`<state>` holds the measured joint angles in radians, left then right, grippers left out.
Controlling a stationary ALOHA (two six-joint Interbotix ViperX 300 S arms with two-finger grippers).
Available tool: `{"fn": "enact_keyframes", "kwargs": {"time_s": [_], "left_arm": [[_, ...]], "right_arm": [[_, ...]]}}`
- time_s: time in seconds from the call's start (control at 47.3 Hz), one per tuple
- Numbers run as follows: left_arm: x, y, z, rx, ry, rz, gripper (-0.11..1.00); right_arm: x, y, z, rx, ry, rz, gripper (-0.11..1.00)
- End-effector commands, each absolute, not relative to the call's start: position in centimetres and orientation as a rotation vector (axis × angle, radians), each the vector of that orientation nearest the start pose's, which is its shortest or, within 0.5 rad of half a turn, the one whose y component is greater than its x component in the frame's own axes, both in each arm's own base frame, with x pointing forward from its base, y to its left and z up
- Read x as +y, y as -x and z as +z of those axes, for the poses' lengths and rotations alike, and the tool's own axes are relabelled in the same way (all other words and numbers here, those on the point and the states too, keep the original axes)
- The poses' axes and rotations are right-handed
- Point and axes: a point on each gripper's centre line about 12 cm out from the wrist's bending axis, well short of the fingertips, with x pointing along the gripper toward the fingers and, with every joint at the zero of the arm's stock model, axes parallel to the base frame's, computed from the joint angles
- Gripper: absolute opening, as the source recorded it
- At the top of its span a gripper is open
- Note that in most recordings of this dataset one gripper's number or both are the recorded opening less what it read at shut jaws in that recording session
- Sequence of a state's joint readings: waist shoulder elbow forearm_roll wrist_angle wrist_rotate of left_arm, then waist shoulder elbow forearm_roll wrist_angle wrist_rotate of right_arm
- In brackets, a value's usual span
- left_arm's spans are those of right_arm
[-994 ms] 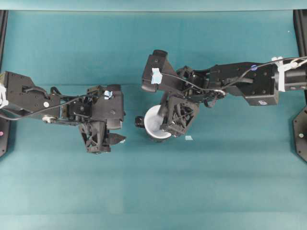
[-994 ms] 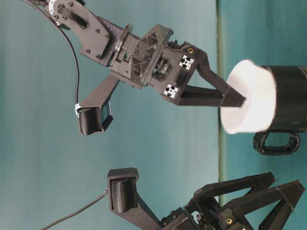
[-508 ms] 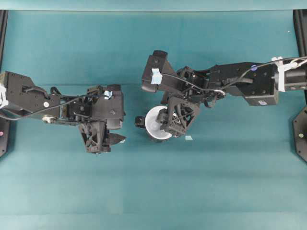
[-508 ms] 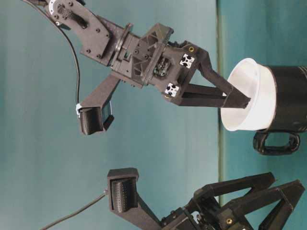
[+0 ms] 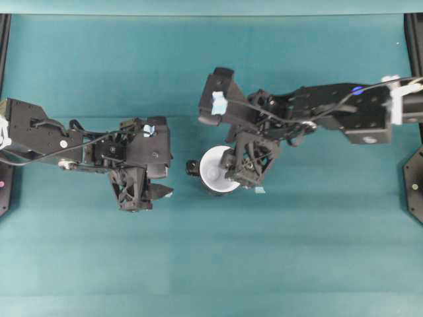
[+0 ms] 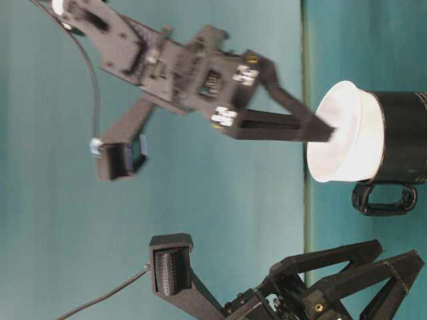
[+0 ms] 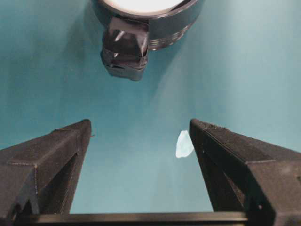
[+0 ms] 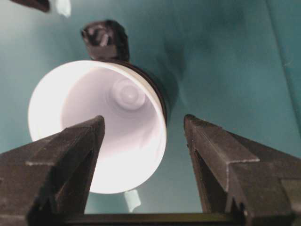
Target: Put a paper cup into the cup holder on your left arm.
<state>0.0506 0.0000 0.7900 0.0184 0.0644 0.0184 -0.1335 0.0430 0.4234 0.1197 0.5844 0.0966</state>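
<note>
White paper cup [image 6: 343, 133] seated in black cup holder [image 6: 400, 137], rim tilted, not fully sunk. Right gripper [image 8: 143, 162] spread wide, straddling cup rim, gripping nothing. Left gripper [image 7: 141, 165] wide open, beside holder. Task nearly complete.

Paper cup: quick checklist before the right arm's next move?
1. Paper cup sits in the cup holder: ok, rim stands proud.
2. Cup level in holder: not ok, appears tilted.
3. Right end effector open: ok.
4. Right end effector clear of cup: cannot tell, one finger reaches the rim.
5. Left end effector open, holding nothing: ok.
6. Holder upright on the table: ok.
</note>
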Motion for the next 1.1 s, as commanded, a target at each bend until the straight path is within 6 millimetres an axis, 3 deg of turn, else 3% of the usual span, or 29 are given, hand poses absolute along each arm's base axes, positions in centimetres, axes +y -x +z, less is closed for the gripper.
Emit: {"fn": "enact_keyframes", "kwargs": {"time_s": [0.0, 0.423, 1.079], "left_arm": [[1.7, -35.0, 13.1, 0.83, -0.017, 0.03, 0.9], [1.7, -35.0, 13.1, 0.832, -0.017, 0.03, 0.9], [1.7, -35.1, 13.2, 0.823, -0.016, 0.031, 0.9]], "right_arm": [[-4.3, -39.5, 21.1, 0.983, -0.279, -0.153, 0.72], [-3.6, -36.9, 23.1, 0.956, -0.265, -0.137, 0.72], [-3.6, -36.8, 23.0, 0.956, -0.263, -0.138, 0.72]]}}
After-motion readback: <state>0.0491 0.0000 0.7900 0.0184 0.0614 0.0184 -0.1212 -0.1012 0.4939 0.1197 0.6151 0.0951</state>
